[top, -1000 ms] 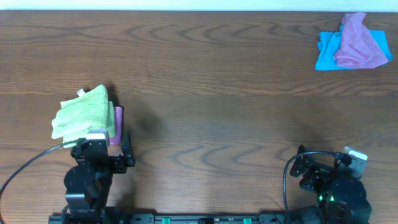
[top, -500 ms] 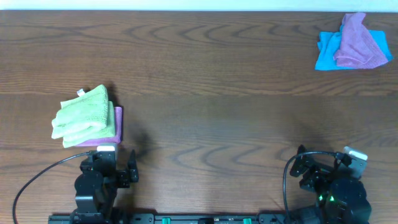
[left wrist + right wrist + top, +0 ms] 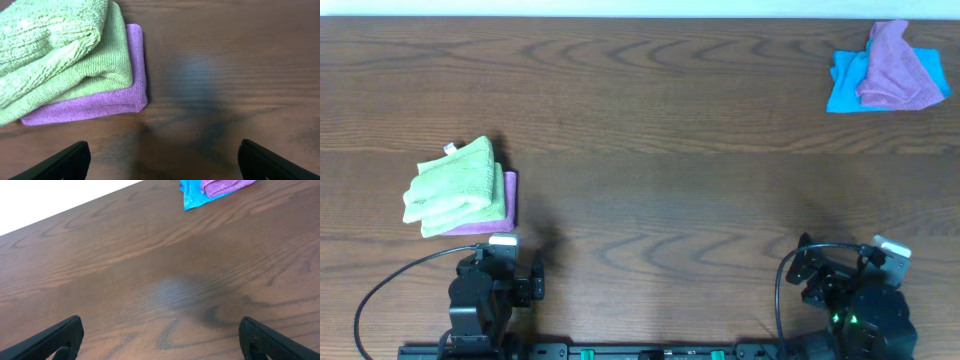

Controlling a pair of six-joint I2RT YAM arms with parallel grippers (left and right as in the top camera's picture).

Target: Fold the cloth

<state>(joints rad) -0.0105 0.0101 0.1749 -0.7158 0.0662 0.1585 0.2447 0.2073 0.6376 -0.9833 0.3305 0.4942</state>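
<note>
The lime-green cloth [image 3: 455, 180] lies folded at the left of the table, with a small white tag at its far-left corner. It rests on top of a stack, over another green layer and a folded purple cloth [image 3: 508, 200]. The left wrist view shows the green cloth [image 3: 50, 35] over the purple one [image 3: 100, 102]. My left gripper [image 3: 505, 265] is open and empty, just in front of the stack and apart from it; it also shows in the left wrist view [image 3: 162, 152]. My right gripper [image 3: 840, 265] is open and empty at the front right, over bare wood [image 3: 160, 327].
A crumpled purple cloth [image 3: 895, 70] lies on a blue cloth [image 3: 840, 85] at the far right corner; both also show in the right wrist view [image 3: 210, 187]. The table's far edge runs along the top of the overhead view.
My left gripper has drawn back from the cloth stack toward the front edge. The green cloth stays folded on the stack. The right arm has not moved.
</note>
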